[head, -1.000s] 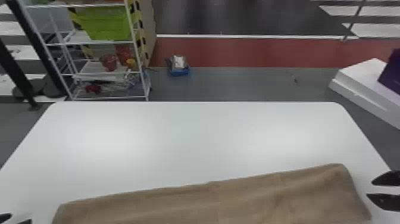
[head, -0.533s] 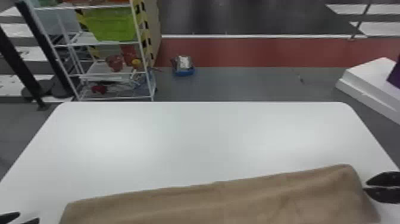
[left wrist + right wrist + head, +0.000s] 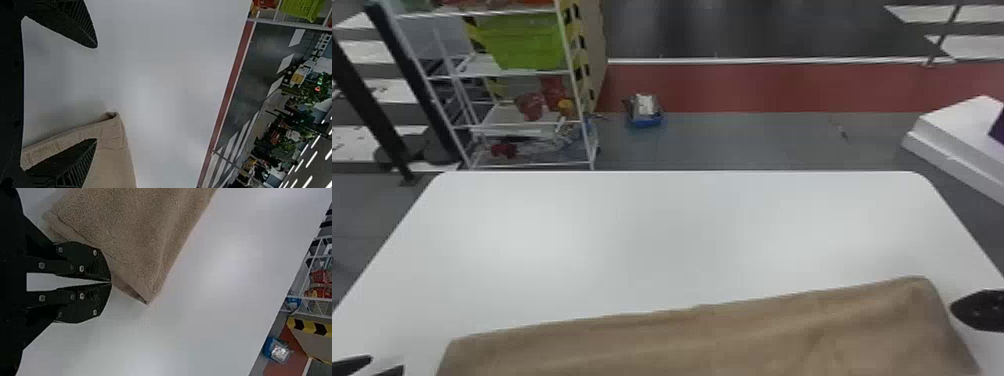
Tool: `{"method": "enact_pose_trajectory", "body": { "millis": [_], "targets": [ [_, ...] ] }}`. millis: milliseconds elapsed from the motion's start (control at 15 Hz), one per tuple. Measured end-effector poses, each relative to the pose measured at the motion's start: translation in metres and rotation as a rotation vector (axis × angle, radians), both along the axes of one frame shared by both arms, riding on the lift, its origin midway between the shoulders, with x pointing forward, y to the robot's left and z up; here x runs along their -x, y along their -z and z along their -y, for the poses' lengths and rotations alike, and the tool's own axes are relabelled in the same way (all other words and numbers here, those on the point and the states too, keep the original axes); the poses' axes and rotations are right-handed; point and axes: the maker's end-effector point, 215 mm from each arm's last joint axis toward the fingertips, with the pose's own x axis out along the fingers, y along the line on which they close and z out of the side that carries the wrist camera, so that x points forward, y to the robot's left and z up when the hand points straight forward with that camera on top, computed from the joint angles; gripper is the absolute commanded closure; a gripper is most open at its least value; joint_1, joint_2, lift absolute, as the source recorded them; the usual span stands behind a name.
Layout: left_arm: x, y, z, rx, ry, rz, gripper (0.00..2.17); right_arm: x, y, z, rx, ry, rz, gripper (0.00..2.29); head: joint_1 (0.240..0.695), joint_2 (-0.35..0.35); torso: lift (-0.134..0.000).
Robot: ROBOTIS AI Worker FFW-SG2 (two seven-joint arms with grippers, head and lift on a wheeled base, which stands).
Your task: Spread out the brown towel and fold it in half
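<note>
The left gripper is holding its two fingers wide apart at the near left of the table, one of them lining up over the towel's left end in the left wrist view; whether it is touching, I cannot tell. Over at the near right, the right gripper is pressing its fingertips together, sitting right at the towel's right end, nothing visibly pinched between the tips.

And the brown towel itself is lying in a long band across the near part of the white table, its far edge slanting farther out at the right than at the left.

Now the containers: beyond the table at far left, a white rack is carrying a bright green basket, contents too unclear to call. Below it, red items are sitting on a shelf beside a small yellow-orange one. On the floor nearby, a blue tray is holding something silvery.

To the edges: white tabletop is stretching from the towel to the straight far edge, its far corners rounding off. A narrower strip is running between the towel's right end and the table's slanting right edge.
</note>
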Motion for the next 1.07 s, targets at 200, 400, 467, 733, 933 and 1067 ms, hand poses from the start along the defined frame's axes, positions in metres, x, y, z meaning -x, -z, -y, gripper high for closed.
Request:
{"method": "enact_pose_trajectory", "body": {
  "millis": [200,400,467,733,933,1067],
  "targets": [
    [0.0,0.0,0.0,0.001,0.0,0.001,0.02,0.006,0.0,0.009,-0.055,0.087,-0.041,0.62,0.695,0.015,-0.124],
    [-0.001,0.0,0.001,0.002,0.001,0.002,0.02,0.005,0.007,0.005,-0.106,0.104,-0.057,0.62,0.695,0.019,-0.124],
    [-0.001,-0.001,0.001,0.003,0.002,0.002,0.02,0.003,0.009,0.002,-0.12,0.103,-0.056,0.63,0.695,0.023,-0.124],
    [0.001,-0.001,-0.002,0.002,-0.003,0.003,0.02,-0.007,0.005,-0.015,-0.167,0.087,-0.04,0.89,0.695,0.051,-0.124],
    [0.003,-0.001,-0.004,0.001,-0.006,0.003,0.02,-0.013,0.002,-0.023,-0.176,0.073,-0.032,1.45,0.695,0.07,-0.124],
    [0.003,-0.001,-0.004,0.001,-0.007,0.004,0.02,-0.017,-0.004,-0.022,-0.175,0.063,-0.008,1.62,0.695,0.07,-0.124]
  ]
}}
